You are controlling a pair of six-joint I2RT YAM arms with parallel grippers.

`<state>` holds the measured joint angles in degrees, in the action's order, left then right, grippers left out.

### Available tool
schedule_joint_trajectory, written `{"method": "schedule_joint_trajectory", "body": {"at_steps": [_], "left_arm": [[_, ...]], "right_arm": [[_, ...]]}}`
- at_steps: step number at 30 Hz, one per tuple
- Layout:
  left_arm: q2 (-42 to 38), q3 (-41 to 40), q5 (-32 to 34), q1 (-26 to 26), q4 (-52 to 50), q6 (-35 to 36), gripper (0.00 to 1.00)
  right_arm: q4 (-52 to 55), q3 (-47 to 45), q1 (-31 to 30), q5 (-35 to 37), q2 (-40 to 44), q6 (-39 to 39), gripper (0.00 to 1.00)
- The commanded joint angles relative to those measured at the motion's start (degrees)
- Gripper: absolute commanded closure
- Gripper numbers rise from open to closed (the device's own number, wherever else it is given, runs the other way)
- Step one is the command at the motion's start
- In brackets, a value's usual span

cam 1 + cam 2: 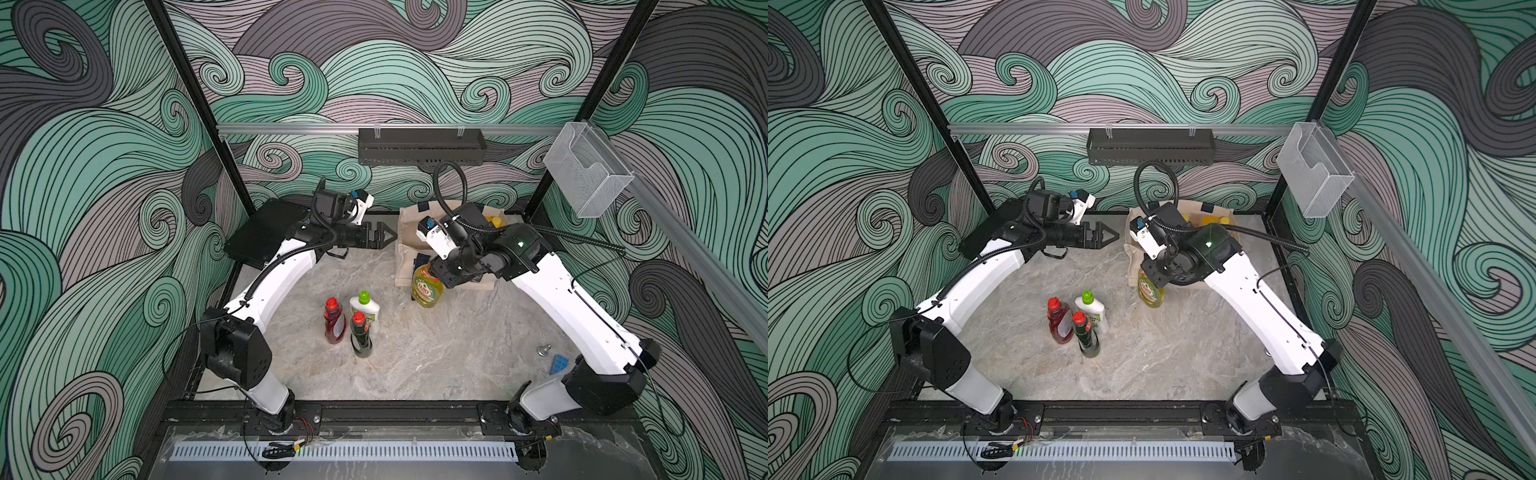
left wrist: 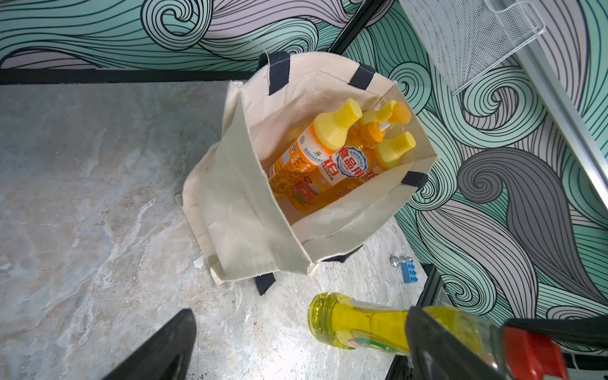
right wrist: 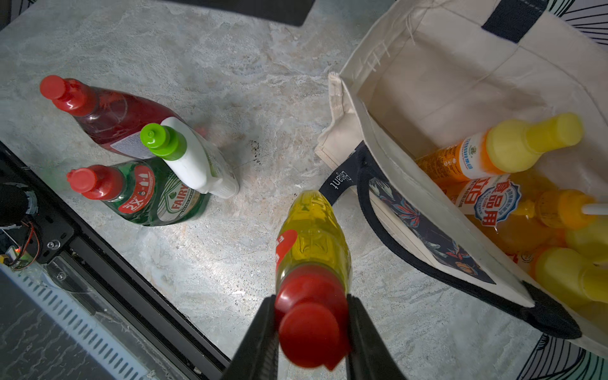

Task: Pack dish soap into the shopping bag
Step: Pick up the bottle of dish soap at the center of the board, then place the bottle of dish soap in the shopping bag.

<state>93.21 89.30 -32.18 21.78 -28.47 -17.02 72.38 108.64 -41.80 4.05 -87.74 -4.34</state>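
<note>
Marble-look table (image 1: pixel 436 365) is carrying everything we are logging. Left fingers (image 2: pixel 164 348) are hanging wide open above it, gripping nothing. Red bottle (image 1: pixel 335 322), white green-capped bottle (image 1: pixel 365 307) and dark-green bottle (image 1: pixel 360 336) are standing bunched together mid-table. Right fingers (image 3: pixel 260 335) are clamping the yellow bottle (image 3: pixel 312 237) by its red cap, just in front of the shopping bag (image 1: pixel 409 232); we cannot tell if its base is touching the table. That bag is standing open at the back edge, right of centre, orange yellow-capped bottles (image 2: pixel 306 154) leaning inside it.

You see marble-look table (image 1: pixel 436 353). Shopping bag (image 1: pixel 409 245) upright at back edge. Front-left of bag: red bottle (image 1: pixel 335 322), white bottle (image 1: pixel 365 309), dark-green bottle (image 1: pixel 360 336), standing, bunched. Black case (image 1: pixel 262 232) left of bag. Blue brick (image 1: pixel 557 365), bolt (image 1: pixel 543 350) front-right of bag.
</note>
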Motion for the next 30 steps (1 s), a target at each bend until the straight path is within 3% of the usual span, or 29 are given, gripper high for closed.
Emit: {"method": "schedule_joint_trajectory", "body": {"at_steps": [1, 13, 22, 30], "left_arm": [[2.2, 3.3, 1.5, 1.0, -0.7, 0.1, 0.02], [7.5, 7.4, 5.6, 1.8, 0.0, 0.8, 0.05], [12.3, 10.9, 4.4, 2.4, -0.3, 0.5, 0.27], [14.7, 12.8, 4.0, 2.9, -0.5, 0.7, 0.39]], "right_arm": [[-1.9, 5.5, 0.9, -0.2, -0.4, -0.8, 1.00], [2.3, 17.9, 2.3, -0.6, -5.7, -1.7, 1.00], [5.7, 25.3, 3.0, -0.5, -7.9, -2.4, 1.00], [6.9, 28.4, 4.4, -0.3, -8.3, -2.3, 1.00]]}}
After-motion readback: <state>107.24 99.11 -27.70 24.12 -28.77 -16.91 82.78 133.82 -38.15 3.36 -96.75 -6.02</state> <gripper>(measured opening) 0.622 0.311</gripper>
